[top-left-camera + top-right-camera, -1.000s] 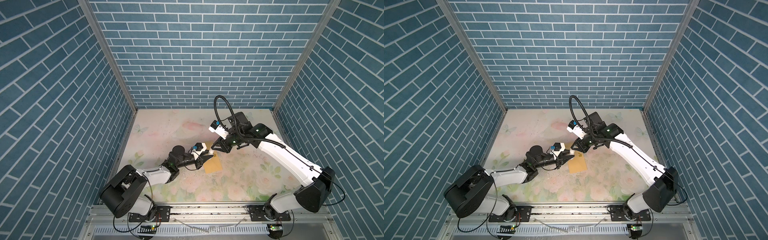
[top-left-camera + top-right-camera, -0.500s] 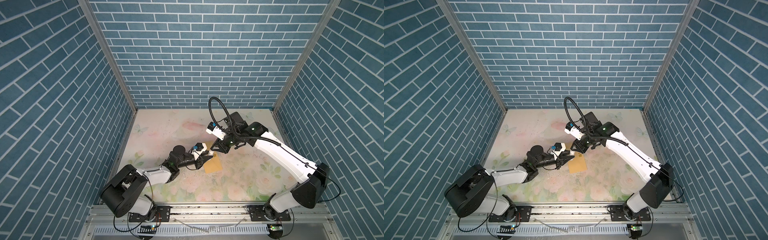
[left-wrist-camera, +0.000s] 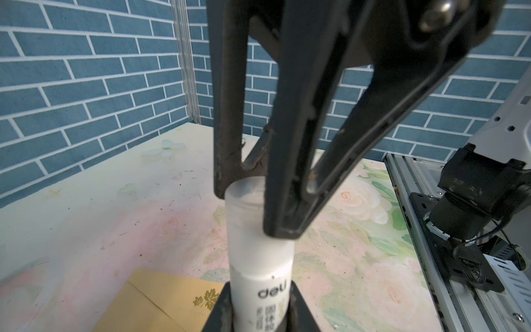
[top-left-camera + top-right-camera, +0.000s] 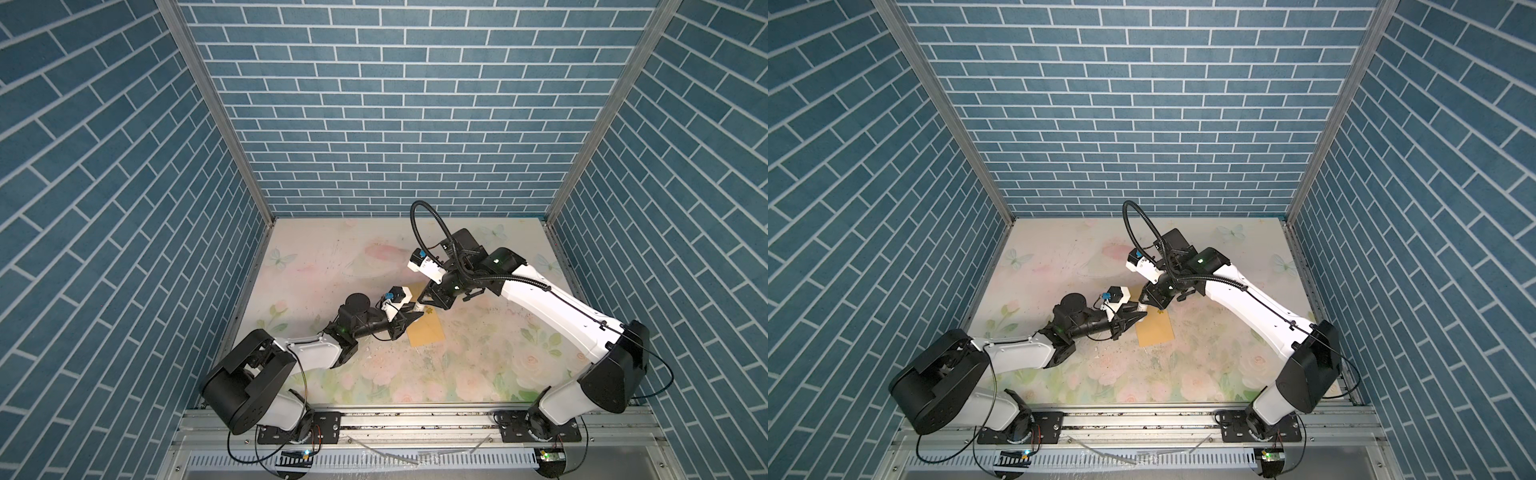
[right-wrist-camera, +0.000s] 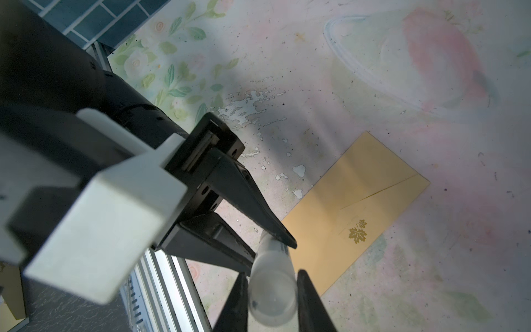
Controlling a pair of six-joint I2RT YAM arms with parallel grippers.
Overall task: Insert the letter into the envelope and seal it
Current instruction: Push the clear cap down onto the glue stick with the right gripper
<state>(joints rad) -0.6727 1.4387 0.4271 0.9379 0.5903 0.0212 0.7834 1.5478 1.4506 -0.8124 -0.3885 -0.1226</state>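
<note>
Both sets of jaws are clenched on one white glue stick (image 3: pixel 260 258), held clear of the floral table (image 4: pixel 316 266): the left gripper (image 3: pixel 258 313) grips the printed body, and the right gripper (image 5: pixel 271 299) grips the frosted cap end (image 5: pixel 273 290). In both top views the stick's long axis runs roughly from 8 o'clock to 2 o'clock, spanning the short gap between the left gripper (image 4: pixel 411 316) and the right gripper (image 4: pixel 428 305). This shared axis is the relation that governs the coming move; a pull-apart along it appears to be the way to uncap the stick, judging from the opposed grips. The envelope (image 4: pixel 424 331) lies flat on the table, touching neither gripper, at about 5 o'clock from the jaws and just beside them in a top view (image 4: pixel 1155 332). Its long axis runs near 12 to 6 o'clock. The flap (image 5: pixel 382 184) is folded down with the gold leaf emblem (image 5: pixel 357 231) facing up; whether it is stuck cannot be told. The letter is not visible and is presumably inside the envelope. Neither arm is clearly nearer the envelope.
</note>
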